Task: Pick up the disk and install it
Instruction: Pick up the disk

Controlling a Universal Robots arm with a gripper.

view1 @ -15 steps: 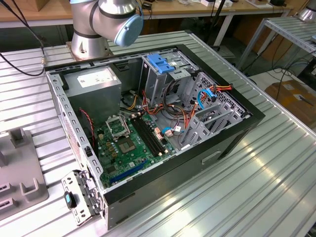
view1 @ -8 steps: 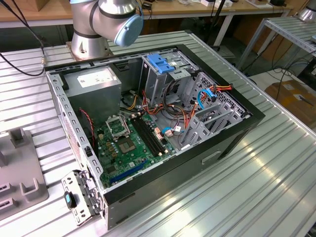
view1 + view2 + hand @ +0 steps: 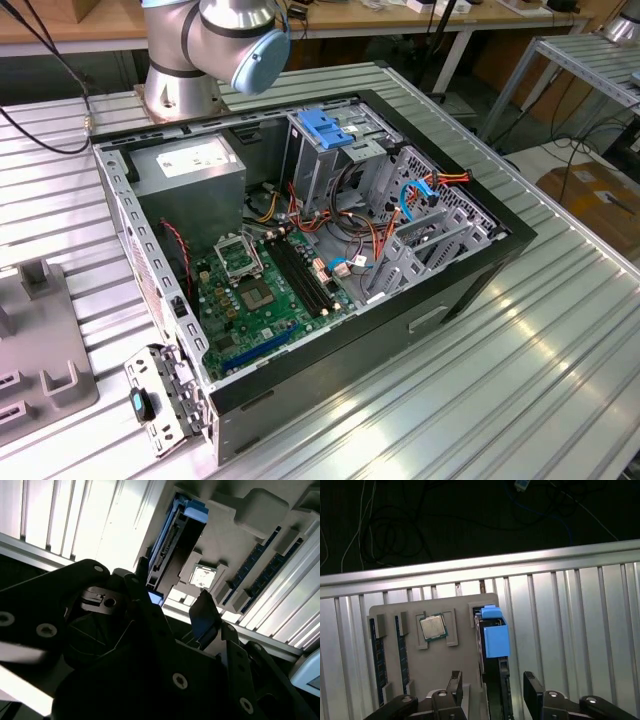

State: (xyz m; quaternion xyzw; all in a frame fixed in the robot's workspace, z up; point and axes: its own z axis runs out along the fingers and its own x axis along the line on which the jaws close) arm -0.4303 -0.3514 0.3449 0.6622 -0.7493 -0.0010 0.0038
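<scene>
The disk (image 3: 492,630) stands on edge in a slot of a grey holder tray (image 3: 460,610), its bright blue carrier end facing up. In the second wrist view the disk (image 3: 175,535) shows its connector edge and blue rail. My gripper (image 3: 493,687) is open just above it, with one black finger (image 3: 454,682) on each side of the disk's near end and a gap on both sides. The second wrist view shows the gripper (image 3: 172,592) at the same spot over the tray (image 3: 235,545).
The tray also holds a processor chip (image 3: 433,627) and memory sticks (image 3: 378,655). In the exterior view the open computer case (image 3: 470,290) lies on the ribbed metal table (image 3: 520,400), with a drive cage topped by a blue bracket (image 3: 325,125). The grey tray (image 3: 40,340) lies at the exterior view's left.
</scene>
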